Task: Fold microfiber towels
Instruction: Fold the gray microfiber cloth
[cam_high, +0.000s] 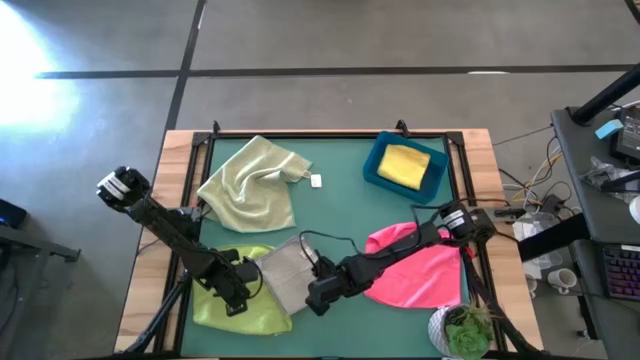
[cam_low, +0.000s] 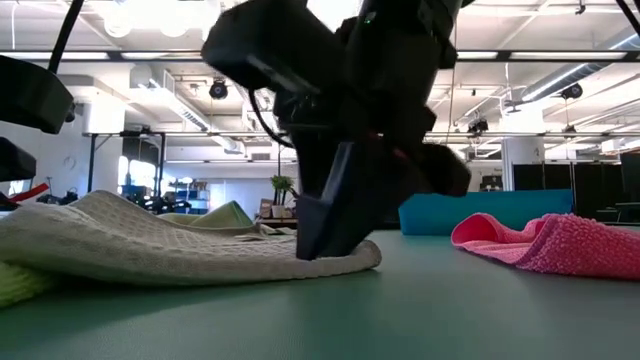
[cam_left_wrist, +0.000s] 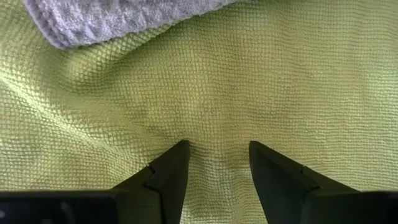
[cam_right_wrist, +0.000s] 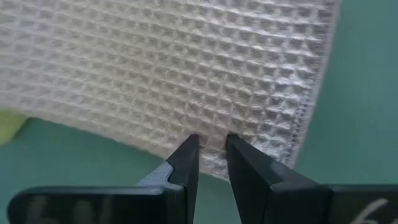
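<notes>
A light grey waffle-weave microfiber towel (cam_high: 285, 275) lies flat on the green-topped table (cam_high: 340, 210), its edge pinched between the narrow-set fingers of the right claw (cam_right_wrist: 211, 144), which presses down at the cloth's hem; in the low view the same claw (cam_low: 330, 235) stands tip-down on the towel's rim (cam_low: 200, 250). Just beside that claw, on the side toward the other arm, the grey towel overlaps a crumpled lime green microfiber towel (cam_high: 235, 300), and over this cloth the left claw (cam_left_wrist: 216, 152) is lowered, its two dark fingers (cam_left_wrist: 174, 168) spread fairly wide with their tips against the weave (cam_left_wrist: 249, 81), gripping nothing that can be seen. In the overhead view the left claw (cam_high: 235, 290) sits on the lime cloth near the table's front edge, close to the right claw (cam_high: 318, 295). Behind the right claw, under its arm, a hot pink microfiber towel (cam_high: 425, 270) lies bunched. Farther off across the table from both claws, a pale green microfiber towel (cam_high: 250, 185) lies rumpled, with a small white tag-like object (cam_high: 316, 181) just beside it. Beyond the pink cloth a yellow microfiber towel (cam_high: 405, 165), folded, rests inside a blue rectangular bin (cam_high: 375, 172). A small potted green plant (cam_high: 462, 330) stands at the table's near corner, by the right arm's base.
</notes>
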